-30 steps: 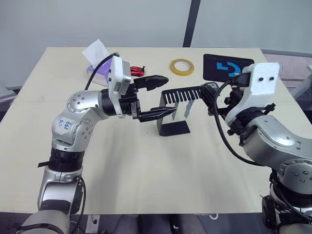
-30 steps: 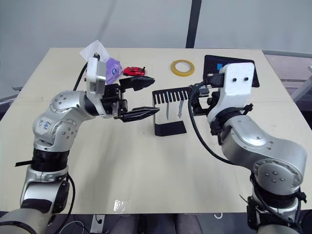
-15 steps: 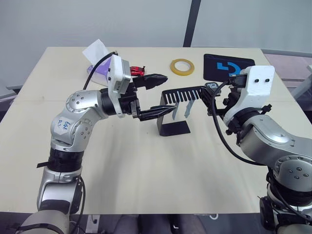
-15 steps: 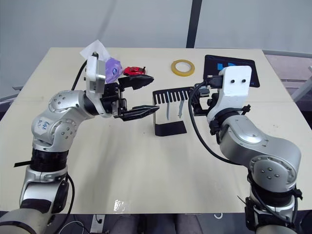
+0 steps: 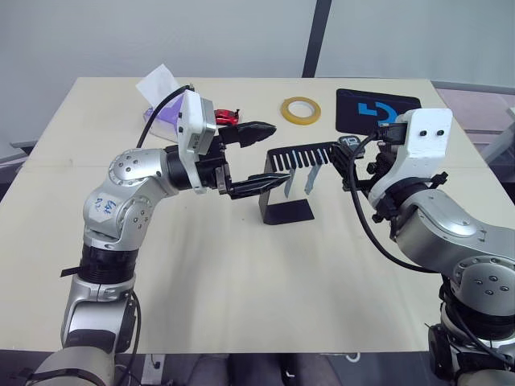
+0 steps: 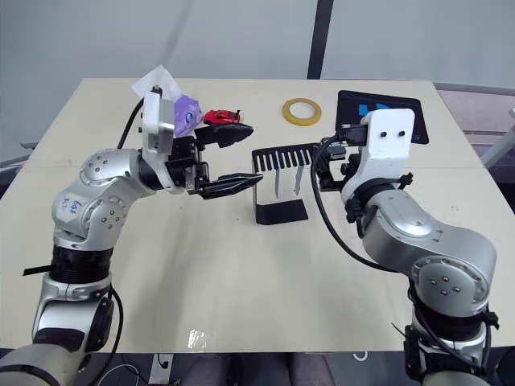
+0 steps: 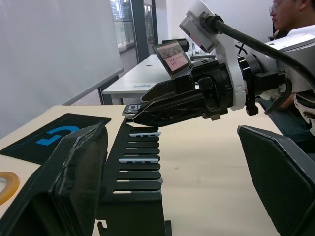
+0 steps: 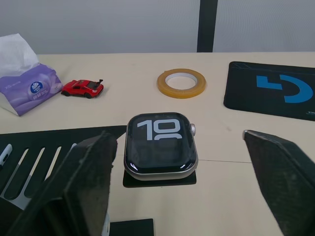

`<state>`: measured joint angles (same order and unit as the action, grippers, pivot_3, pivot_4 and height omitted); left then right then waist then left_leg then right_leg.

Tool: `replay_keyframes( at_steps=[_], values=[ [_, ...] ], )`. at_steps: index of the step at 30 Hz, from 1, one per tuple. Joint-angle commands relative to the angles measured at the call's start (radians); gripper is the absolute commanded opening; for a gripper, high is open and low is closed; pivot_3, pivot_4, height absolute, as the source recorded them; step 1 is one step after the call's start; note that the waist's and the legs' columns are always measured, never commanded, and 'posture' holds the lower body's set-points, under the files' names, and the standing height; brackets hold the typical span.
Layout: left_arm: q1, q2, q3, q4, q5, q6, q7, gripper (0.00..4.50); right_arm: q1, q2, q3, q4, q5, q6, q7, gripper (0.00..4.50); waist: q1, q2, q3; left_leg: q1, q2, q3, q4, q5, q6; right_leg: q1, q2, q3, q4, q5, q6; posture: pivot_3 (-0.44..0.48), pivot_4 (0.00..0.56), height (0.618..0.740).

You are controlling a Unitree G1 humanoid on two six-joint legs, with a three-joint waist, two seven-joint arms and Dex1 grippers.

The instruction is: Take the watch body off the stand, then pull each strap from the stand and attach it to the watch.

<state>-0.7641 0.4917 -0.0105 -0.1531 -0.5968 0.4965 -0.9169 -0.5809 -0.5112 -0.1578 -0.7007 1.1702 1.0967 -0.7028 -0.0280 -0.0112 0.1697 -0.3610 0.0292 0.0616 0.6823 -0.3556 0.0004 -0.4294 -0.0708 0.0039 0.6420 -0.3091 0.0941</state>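
Note:
The black stand (image 5: 283, 211) rests mid-table, its slotted arm (image 5: 302, 154) reaching toward my right. The watch body (image 8: 160, 145), grey-rimmed with white digits on a dark screen, lies flat on the square ring at the arm's end (image 5: 348, 141). My right gripper (image 8: 174, 140) is open, one finger on each side of the watch body without touching it. Two pale straps (image 5: 287, 183) (image 5: 308, 181) hang from the slots. My left gripper (image 5: 265, 158) is open just left of the arm, one finger toward the back and one toward the front.
A yellow tape roll (image 5: 300, 110) and a black mat with a blue logo (image 5: 376, 108) lie at the back right. A red toy car (image 5: 227, 117) and a purple tissue pack (image 5: 161, 104) sit at the back left. A person (image 7: 290, 19) sits beyond the table.
My right wrist has shifted slightly left and settled at the watch body over the last second. The left arm has barely moved.

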Motion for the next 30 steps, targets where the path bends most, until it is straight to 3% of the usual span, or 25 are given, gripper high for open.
replay_keyframes(
  at_steps=[1,15,19,30],
  values=[
    [-0.004,0.011,0.018,-0.038,0.005,-0.014,0.003,4.50,-0.009,0.001,-0.017,-0.017,0.004,-0.005,0.000,2.67,0.000,0.000,0.000,0.000,0.000,0.000,0.000,0.000,0.000,0.000,0.000,0.000,0.000,0.000,0.000,0.000,0.150,0.738],
    [-0.011,0.005,0.018,-0.030,0.011,-0.018,-0.002,4.50,-0.016,0.005,-0.014,-0.016,0.009,-0.003,0.005,2.67,0.000,0.000,0.000,-0.002,0.000,-0.001,0.000,0.000,0.000,-0.001,-0.001,-0.001,-0.001,0.000,0.000,0.000,0.150,0.738],
    [-0.010,0.005,0.019,-0.031,0.011,-0.017,0.001,4.50,-0.024,-0.009,-0.007,-0.024,-0.006,-0.002,0.028,1.56,0.000,0.000,0.000,-0.002,0.000,-0.002,0.000,0.000,0.000,-0.001,-0.001,-0.001,-0.001,0.000,0.000,0.000,0.150,0.738],
    [-0.009,-0.007,0.011,-0.035,0.008,-0.016,0.000,4.50,-0.039,-0.046,-0.005,-0.062,-0.001,-0.012,0.075,1.55,0.000,0.000,0.000,-0.008,0.000,-0.003,0.000,0.000,0.001,-0.006,-0.001,-0.003,-0.002,0.000,0.000,0.000,0.150,0.738]
  ],
)
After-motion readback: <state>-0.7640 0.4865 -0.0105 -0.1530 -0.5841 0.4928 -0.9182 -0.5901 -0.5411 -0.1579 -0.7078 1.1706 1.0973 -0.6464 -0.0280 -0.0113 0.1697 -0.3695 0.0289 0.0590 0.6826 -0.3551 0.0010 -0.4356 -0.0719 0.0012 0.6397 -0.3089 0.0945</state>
